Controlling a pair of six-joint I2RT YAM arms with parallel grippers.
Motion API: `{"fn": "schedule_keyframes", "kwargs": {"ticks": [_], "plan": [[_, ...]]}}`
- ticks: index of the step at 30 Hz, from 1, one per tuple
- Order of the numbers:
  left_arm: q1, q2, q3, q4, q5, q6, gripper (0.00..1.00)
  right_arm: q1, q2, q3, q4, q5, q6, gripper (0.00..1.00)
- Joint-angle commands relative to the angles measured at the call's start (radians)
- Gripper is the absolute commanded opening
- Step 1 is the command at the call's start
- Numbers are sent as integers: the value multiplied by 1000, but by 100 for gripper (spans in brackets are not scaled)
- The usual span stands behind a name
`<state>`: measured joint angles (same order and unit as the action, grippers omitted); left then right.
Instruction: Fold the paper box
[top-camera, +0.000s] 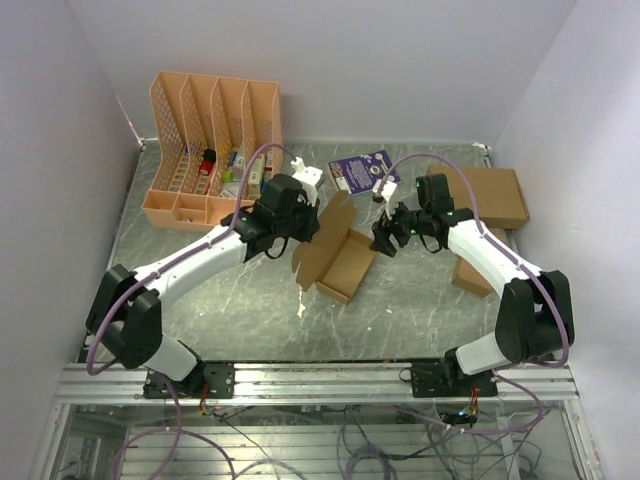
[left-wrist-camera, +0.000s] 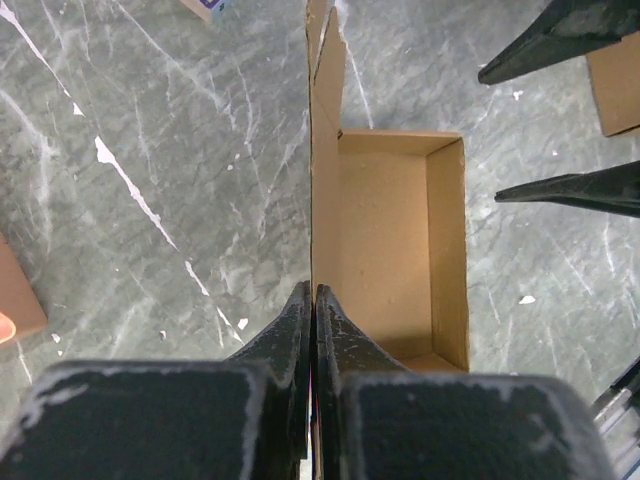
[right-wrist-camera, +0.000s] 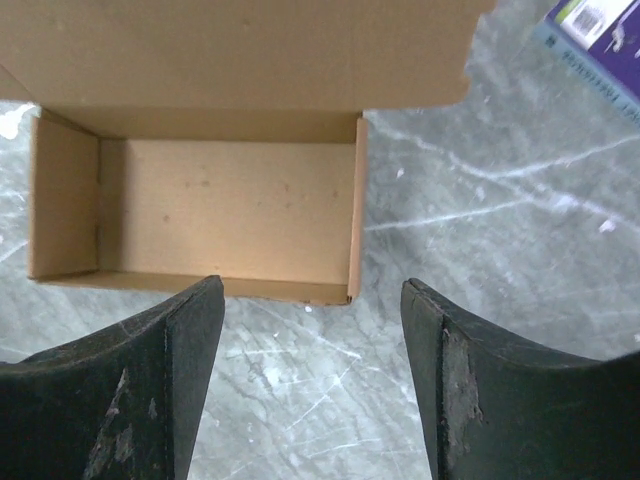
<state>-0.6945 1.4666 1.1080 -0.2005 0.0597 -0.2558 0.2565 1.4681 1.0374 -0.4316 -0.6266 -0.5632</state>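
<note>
Top external view first: the paper box (top-camera: 345, 262) sits mid-table, between the two arms, a plain brown cardboard tray with a scalloped lid flap raised along its left side. The table (top-camera: 250, 310) is a grey-green slab, marbled with white veins.

Over to the left wrist camera, and the left gripper (left-wrist-camera: 314, 295) has its two dark, scuffed fingers pressed flat together on the thin edge of the lid flap (left-wrist-camera: 325, 160), which stands upright and is seen edge-on. Beside it the tray lies open, a neat rectangle with crisp folded walls and a matte, faintly speckled floor.

From the right wrist, the right gripper (right-wrist-camera: 312, 290) hangs just off the tray's near wall with its blunt black fingers spread wide. Only marbled table shows between them; nothing is held.

Round the edges: a peach plastic file rack (top-camera: 170, 130) with lattice dividers at the back left, a glossy purple packet (top-camera: 360, 168) behind the box, a flat cardboard box (top-camera: 490, 195) at the back right, and a small carton (top-camera: 470, 275) partly under the right arm.
</note>
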Motion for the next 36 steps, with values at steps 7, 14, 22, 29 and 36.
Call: {"fn": "schedule_keyframes", "kwargs": {"ticks": [7,14,22,29,36], "plan": [[26,99,101,-97,63,40,7,67,154,-43,176,229,87,65],[33,109,117,-98,86,28,7,148,237,-10,218,348,114,55],[35,114,121,-92,105,21,7,193,292,-17,254,457,115,38],[39,109,117,-93,102,18,7,195,261,-74,246,486,81,28],[41,110,131,-93,116,8,7,230,282,-108,287,590,65,0]]}}
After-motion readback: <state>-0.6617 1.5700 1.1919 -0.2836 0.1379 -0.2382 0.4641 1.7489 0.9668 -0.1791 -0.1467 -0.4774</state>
